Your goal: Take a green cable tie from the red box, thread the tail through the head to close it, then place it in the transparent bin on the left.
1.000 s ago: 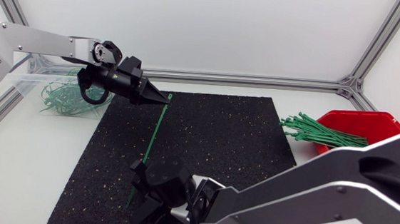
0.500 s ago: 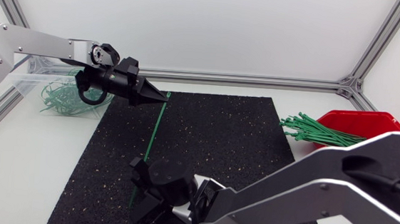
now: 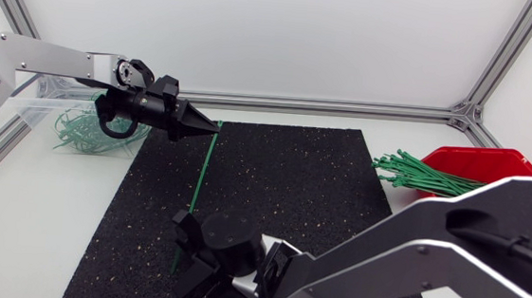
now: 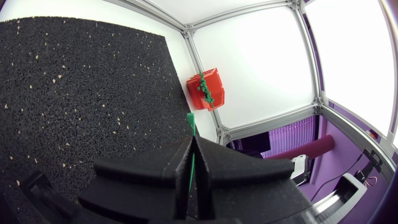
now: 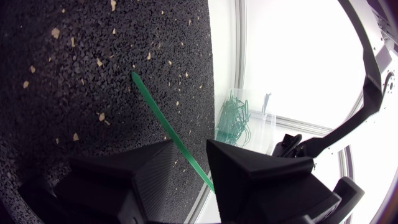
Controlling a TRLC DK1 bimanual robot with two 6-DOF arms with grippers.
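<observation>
Cable tie removed from red box | one end pinched by left gripper | other end passed loosely between spread right gripper fingers | threading and transfer to transparent bin judged outstanding.

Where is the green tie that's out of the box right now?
In the head view the tie runs over the left side of the mat, far end pinched in the left tool, near end inside the open right tool.

No text, label or number can be read
</observation>
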